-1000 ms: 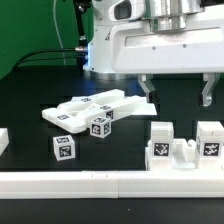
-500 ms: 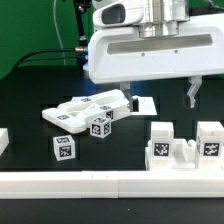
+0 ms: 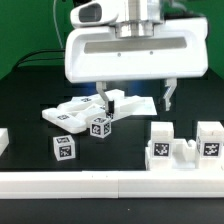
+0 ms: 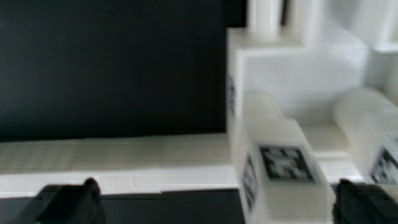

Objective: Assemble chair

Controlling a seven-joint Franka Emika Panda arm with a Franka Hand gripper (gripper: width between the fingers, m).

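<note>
- Claw: released, jaws wide, nothing held; hung near the blocky piece by the rail.
- Step, judged: taking up the blocky piece. Best done by centring the jaws across its narrow edges and descending straight, clear of the blocks.
- Chair, unassembled, white, tagged: flat slabs heaped on the black surface; blocks nearer; blocky piece at the exterior view's right, beside the rail.

We see tagged white slabs lying flat and overlapping. One block sits just beside them; a second block lies apart.
</note>
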